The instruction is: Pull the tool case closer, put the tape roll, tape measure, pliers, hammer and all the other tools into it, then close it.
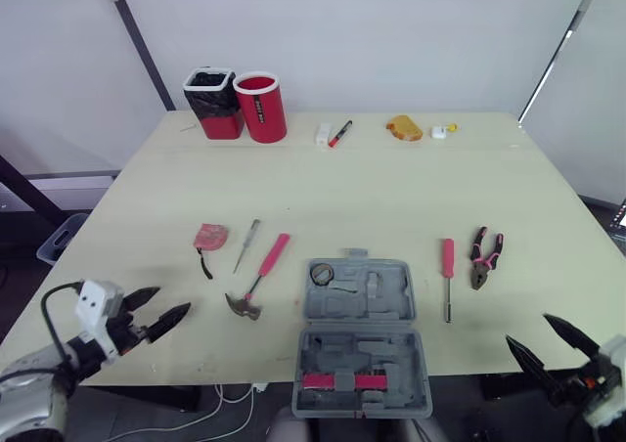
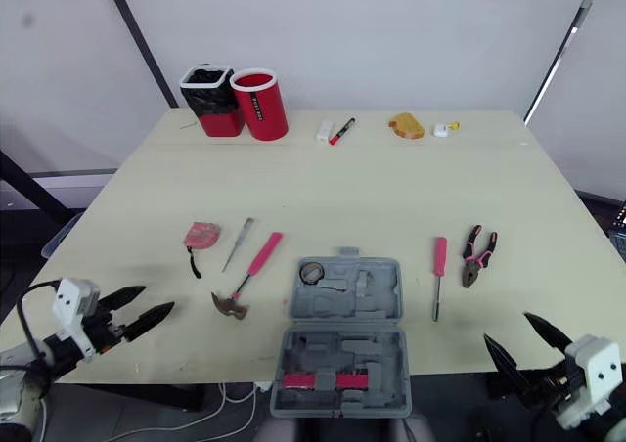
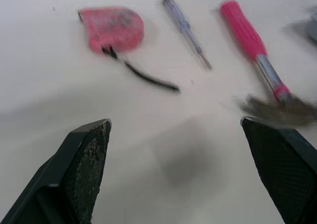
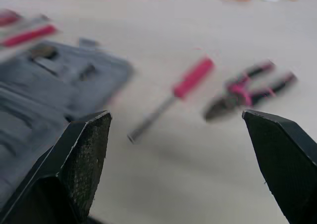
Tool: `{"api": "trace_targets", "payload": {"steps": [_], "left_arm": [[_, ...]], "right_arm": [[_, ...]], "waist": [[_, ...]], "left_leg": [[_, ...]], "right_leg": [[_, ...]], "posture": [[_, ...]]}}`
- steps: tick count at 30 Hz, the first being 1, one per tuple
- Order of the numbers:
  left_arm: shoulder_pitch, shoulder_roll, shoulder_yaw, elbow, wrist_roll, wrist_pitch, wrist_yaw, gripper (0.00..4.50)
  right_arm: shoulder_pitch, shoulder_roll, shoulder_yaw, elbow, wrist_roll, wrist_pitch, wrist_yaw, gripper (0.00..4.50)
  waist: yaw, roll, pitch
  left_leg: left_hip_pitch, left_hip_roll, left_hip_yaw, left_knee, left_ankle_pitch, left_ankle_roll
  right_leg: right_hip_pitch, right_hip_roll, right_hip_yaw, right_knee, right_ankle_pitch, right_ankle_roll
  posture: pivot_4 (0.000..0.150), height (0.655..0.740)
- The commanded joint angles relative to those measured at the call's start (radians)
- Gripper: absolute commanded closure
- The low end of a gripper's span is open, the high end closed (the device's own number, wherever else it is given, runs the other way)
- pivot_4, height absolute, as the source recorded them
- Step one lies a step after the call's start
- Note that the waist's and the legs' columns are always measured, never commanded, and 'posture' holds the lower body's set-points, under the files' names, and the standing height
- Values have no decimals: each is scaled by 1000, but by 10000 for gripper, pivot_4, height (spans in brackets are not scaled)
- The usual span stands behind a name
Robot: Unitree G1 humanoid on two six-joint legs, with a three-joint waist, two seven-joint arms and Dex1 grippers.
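The grey tool case [image 1: 359, 334] lies open at the table's front edge, with a tape roll [image 1: 322, 274] in its far half. Left of it lie the pink-handled hammer [image 1: 258, 279], a thin screwdriver [image 1: 245, 245] and the pink tape measure [image 1: 209, 237]. To the right of the case are a pink screwdriver [image 1: 447, 276] and pink pliers [image 1: 484, 257]. My left gripper [image 1: 155, 315] is open near the front left edge, short of the hammer [image 3: 262, 75] and tape measure [image 3: 113, 28]. At the front right edge my right gripper [image 1: 546, 344] is open, facing the screwdriver [image 4: 173, 97] and pliers [image 4: 247, 90].
At the back left stand a black-topped red holder [image 1: 213, 103] and a red cup [image 1: 260, 106]. Along the back edge lie a white block with a red marker [image 1: 333, 133], a yellow item [image 1: 404, 127] and a small white piece [image 1: 440, 131].
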Motion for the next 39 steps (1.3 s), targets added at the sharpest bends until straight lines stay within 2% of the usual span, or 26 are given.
{"api": "trace_targets", "payload": {"steps": [1,6,12,16,23,29,32,36,39], "left_arm": [[4,-26,-7,-104,-12,64,65,0],[-56,-87,-19,-147,57,139,307,0],[-87,-163,-59,-230,105,203,467,0],[-132,-204,-66,-223,133,245,575,0],[-243,-218,-80,-100,187,267,693,0],[-321,-232,-120,22,217,295,710,0],[-346,-228,-121,68,223,277,708,8424],[-351,-215,-135,100,233,273,678,27711],[-348,-203,-141,117,245,268,662,38427]], "right_arm": [[-42,-61,30,-54,24,47,38,429],[-220,-152,129,-75,72,153,93,429],[-379,-170,234,-105,109,238,110,429],[-449,-162,284,-120,115,267,113,429],[-512,-145,319,-106,96,275,92,429],[-536,-120,330,-104,93,275,70,429],[-535,-111,348,-116,80,274,59,0],[-542,-106,365,-128,80,280,52,0],[-542,-112,374,-137,90,295,59,0]], "waist": [[-1,0,0],[-3,0,0],[5,-1,0],[8,-1,0],[7,-3,0],[10,-3,0],[12,-2,0],[12,-2,0],[12,-2,0]], "left_leg": [[0,0,0,0,0,0],[0,0,-1,1,0,0],[-1,0,-3,2,0,0],[-1,0,-4,2,0,0],[0,0,-5,2,0,0],[0,0,-5,2,0,0],[1,0,-6,3,0,0],[2,0,-6,3,0,0],[2,0,-6,3,0,0]], "right_leg": [[0,0,0,0,0,1],[0,2,0,1,1,2],[1,3,0,2,2,2],[2,4,0,1,2,2],[3,5,-1,2,2,2],[3,5,-2,1,2,2],[5,5,-2,2,2,2],[5,5,-3,2,2,2],[5,5,-3,2,2,2]], "posture": [[1500,7400],[1500,7400],[1500,7400],[1500,7400],[1500,7400],[1500,7400],[1500,7400],[1500,7400],[1500,7400]]}}
